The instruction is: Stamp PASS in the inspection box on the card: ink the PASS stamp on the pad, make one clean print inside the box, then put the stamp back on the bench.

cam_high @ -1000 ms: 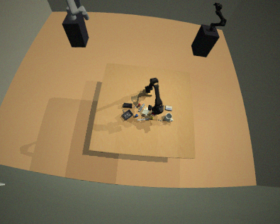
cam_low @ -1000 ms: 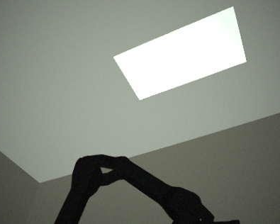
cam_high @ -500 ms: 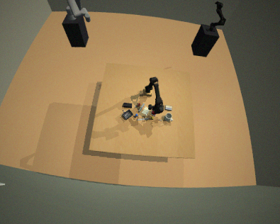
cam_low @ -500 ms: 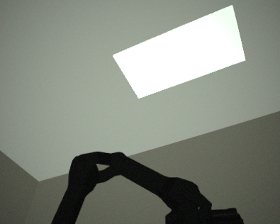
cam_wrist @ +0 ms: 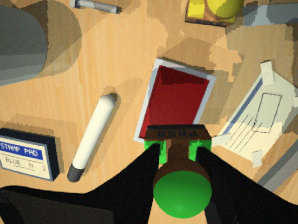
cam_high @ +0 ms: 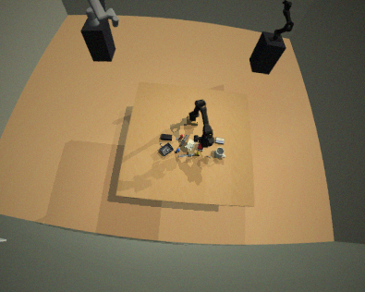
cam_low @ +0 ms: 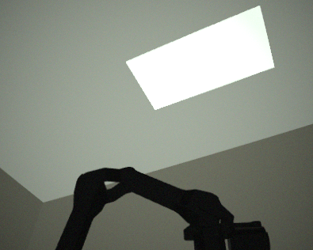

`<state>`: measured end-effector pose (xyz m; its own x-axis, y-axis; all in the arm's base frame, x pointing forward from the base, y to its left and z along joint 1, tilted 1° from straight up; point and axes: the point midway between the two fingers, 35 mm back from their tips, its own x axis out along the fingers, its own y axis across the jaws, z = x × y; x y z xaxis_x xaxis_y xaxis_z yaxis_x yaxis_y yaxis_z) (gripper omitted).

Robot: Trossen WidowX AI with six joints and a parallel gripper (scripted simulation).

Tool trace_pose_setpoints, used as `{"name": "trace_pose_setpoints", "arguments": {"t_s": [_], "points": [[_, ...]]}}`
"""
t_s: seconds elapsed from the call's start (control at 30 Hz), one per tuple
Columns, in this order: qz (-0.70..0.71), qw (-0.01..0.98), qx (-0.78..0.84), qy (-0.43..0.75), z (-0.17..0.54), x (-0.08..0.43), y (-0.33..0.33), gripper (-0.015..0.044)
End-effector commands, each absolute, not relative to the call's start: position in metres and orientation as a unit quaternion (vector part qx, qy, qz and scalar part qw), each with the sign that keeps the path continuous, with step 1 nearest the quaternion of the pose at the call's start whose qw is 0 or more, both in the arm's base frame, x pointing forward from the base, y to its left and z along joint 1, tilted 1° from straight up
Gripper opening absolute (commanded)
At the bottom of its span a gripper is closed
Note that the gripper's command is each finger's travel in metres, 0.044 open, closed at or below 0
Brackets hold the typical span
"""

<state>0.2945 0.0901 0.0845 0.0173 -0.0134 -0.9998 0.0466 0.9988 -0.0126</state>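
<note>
Stamp (cam_wrist: 177, 167), brown in the body with a glossy, round green knob, was clenched between the black fingers of the tool (cam_wrist: 177, 151) (cam_high: 204, 141). Its knob faced the wrist camera, and beyond it the wood narrowed to a neck, then broadened into a flat block. Along the block's far edge ran a dark strip, and beside it dark, blurred characters that I could not read with certainty. Green patches showed on both sides of the neck, at the fingertips. The block hung across the near edge of the red pad (cam_wrist: 177, 100) (cam_high: 200, 147) in the wrist view; whether it touched, I could not tell.

The pad was a deep red rectangle in a pale grey tray, darker along its far end. To one side of it, the card (cam_wrist: 265, 115) (cam_high: 189, 145) was taped down at its corners, with a blue stripe, thin lines and an outlined box showing no print that I could make out. On the other side lay a white marker (cam_wrist: 93, 135) with a dark end, and just beside that a box lettered STAMP PAD and BLUE (cam_wrist: 29, 155). Farther off sat a yellow knob (cam_wrist: 224, 5). From above, a grey mug (cam_high: 220, 152) stood near the arm (cam_high: 206, 122) (cam_low: 156, 191) on the wooden tabletop (cam_high: 233, 180).
</note>
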Motion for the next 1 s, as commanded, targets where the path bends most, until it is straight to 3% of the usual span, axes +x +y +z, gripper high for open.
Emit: {"name": "trace_pose_setpoints", "arguments": {"t_s": [0.0,0.97], "points": [[-0.007,0.716,-0.001,0.698,0.088,0.296,0.087,0.0],[0.267,0.658,-0.284,0.644,0.089,0.297,0.025,0.0]]}}
